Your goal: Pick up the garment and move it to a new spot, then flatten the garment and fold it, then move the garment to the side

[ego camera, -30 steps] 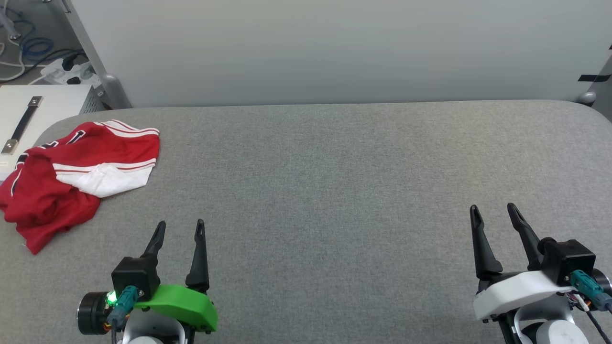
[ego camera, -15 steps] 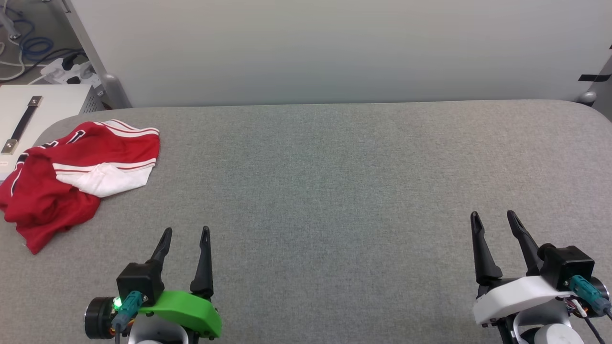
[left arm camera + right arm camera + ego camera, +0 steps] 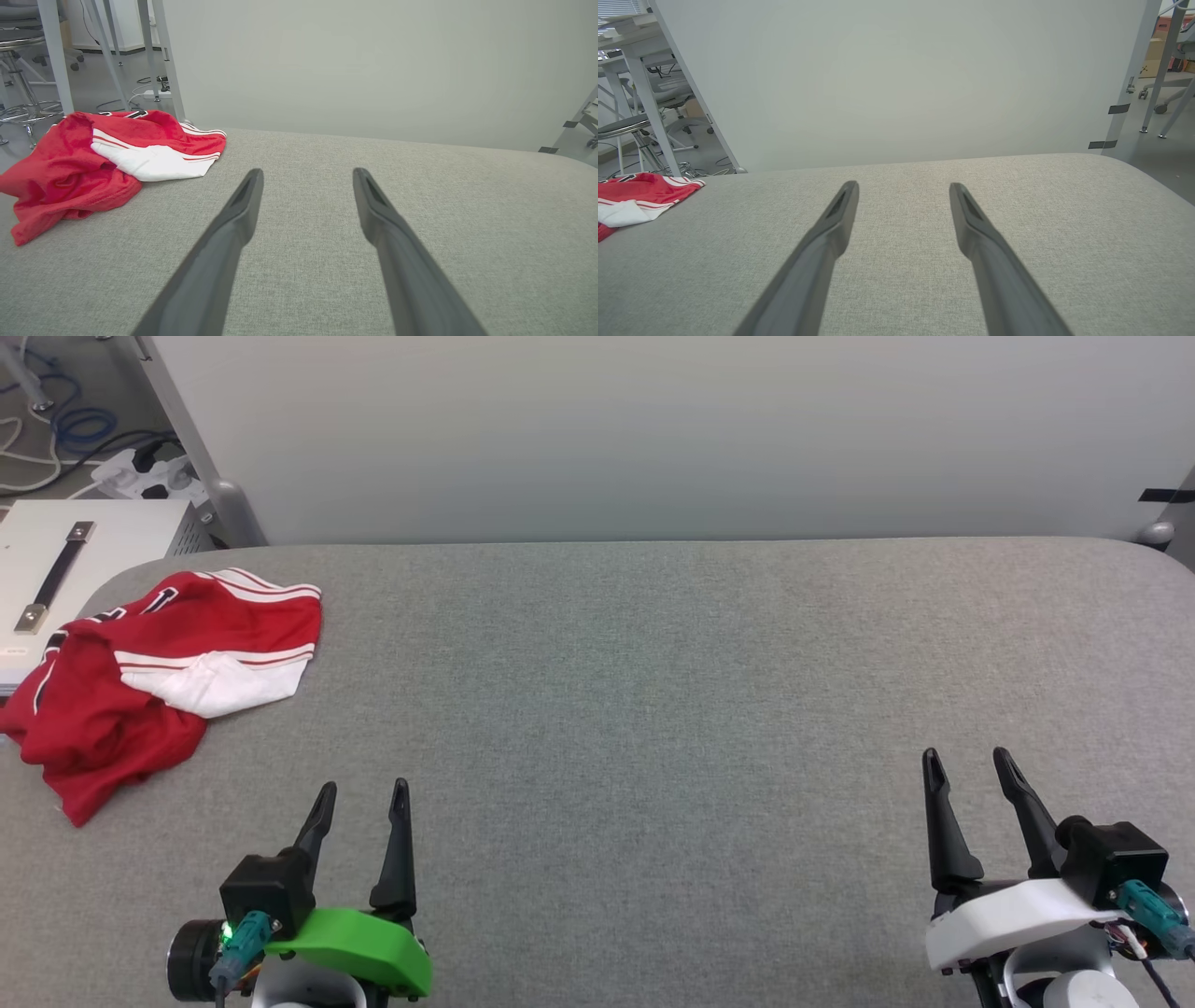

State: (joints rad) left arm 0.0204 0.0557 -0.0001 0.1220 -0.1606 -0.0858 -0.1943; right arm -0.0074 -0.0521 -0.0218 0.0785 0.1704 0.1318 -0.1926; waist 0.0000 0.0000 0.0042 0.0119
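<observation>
One crumpled red garment lies at the worktop's far left corner, apart from your left gripper and right gripper, both spread wide and empty; it is probably light and limp, so pinch a raised fold.

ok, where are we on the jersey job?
Done: nothing that shows. The garment lies bunched at the left edge of the table, neither flat nor folded. In hand: nothing; the left gripper and right gripper are open and empty, well clear of it. Left: pick up, move, flatten, fold, set aside.
</observation>
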